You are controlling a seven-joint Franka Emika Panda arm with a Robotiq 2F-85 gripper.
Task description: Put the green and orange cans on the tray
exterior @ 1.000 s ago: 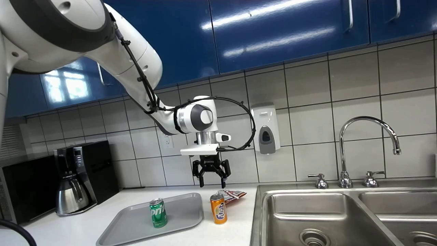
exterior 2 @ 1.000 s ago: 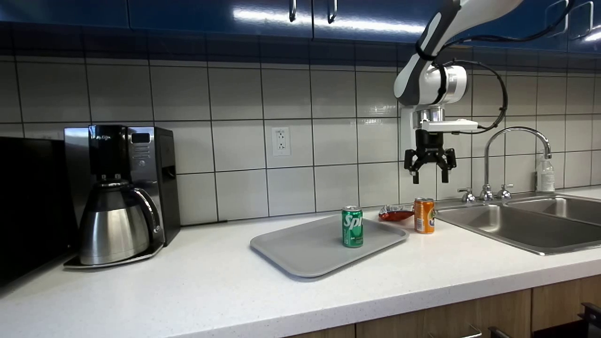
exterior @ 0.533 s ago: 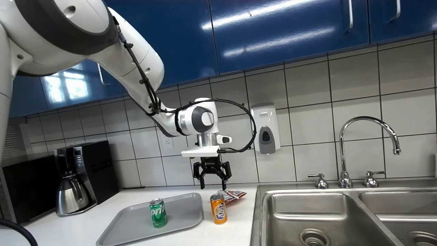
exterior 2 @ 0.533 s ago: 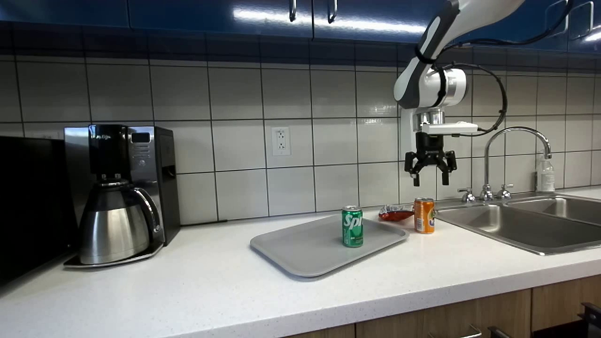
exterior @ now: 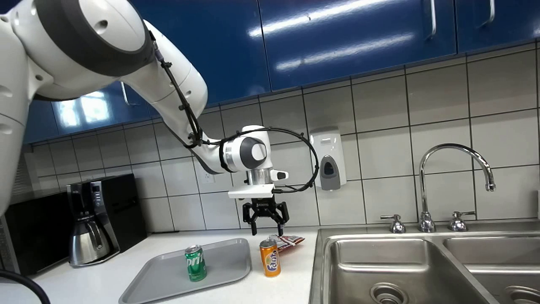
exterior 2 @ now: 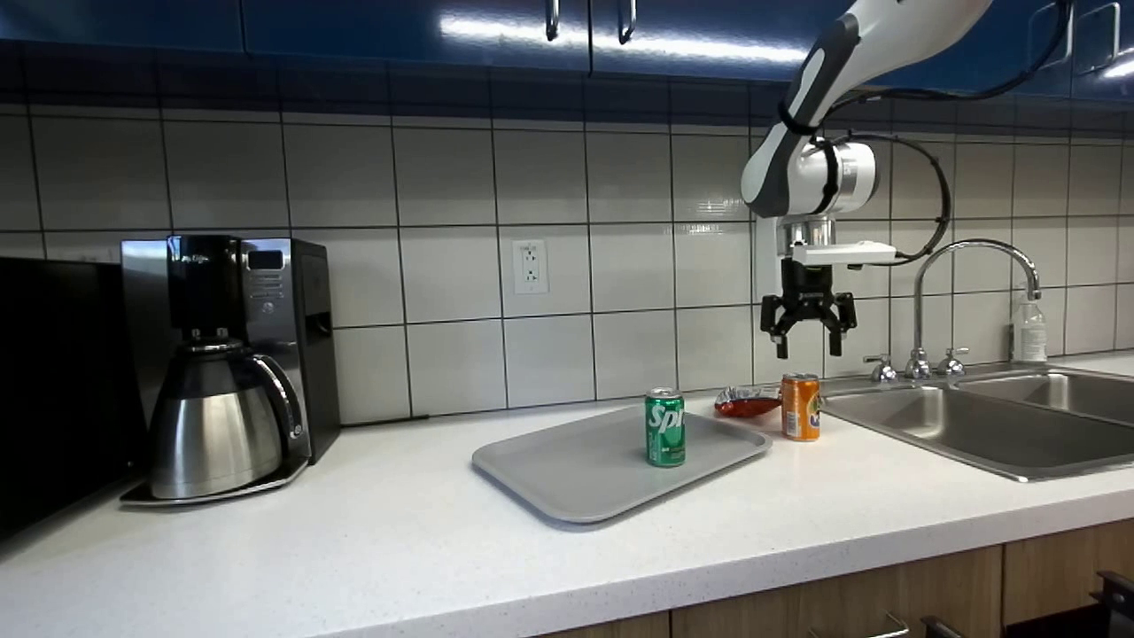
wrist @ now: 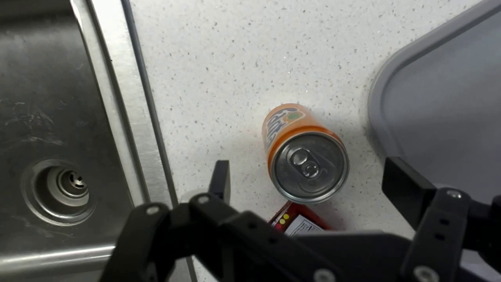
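Observation:
The green can (exterior: 195,264) (exterior 2: 665,430) stands upright on the grey tray (exterior: 228,253) (exterior 2: 567,478) in both exterior views. On the counter between tray and sink, the orange can (exterior: 270,257) (exterior 2: 800,408) is also upright. My gripper (exterior: 267,232) (exterior 2: 808,348) hangs above that orange can, fingers pointing down, jaws wide apart and nothing held. Seen from the wrist, the orange can's silver top (wrist: 310,168) lies between the two spread fingers of the gripper (wrist: 307,172), touching neither. A corner of the tray (wrist: 442,98) shows at the right there; the green can is outside that view.
Close behind the orange can lies a red-and-white packet (exterior: 287,241) (wrist: 299,221). The steel sink (exterior: 379,261) (wrist: 58,117) borders the counter beside it, with a tall curved faucet (exterior: 426,169). A coffee maker (exterior 2: 221,399) stands at the far end of the counter.
The gripper has come down a little toward the orange can, its jaws staying wide apart. Both cans, the tray and the packet have stayed in place.

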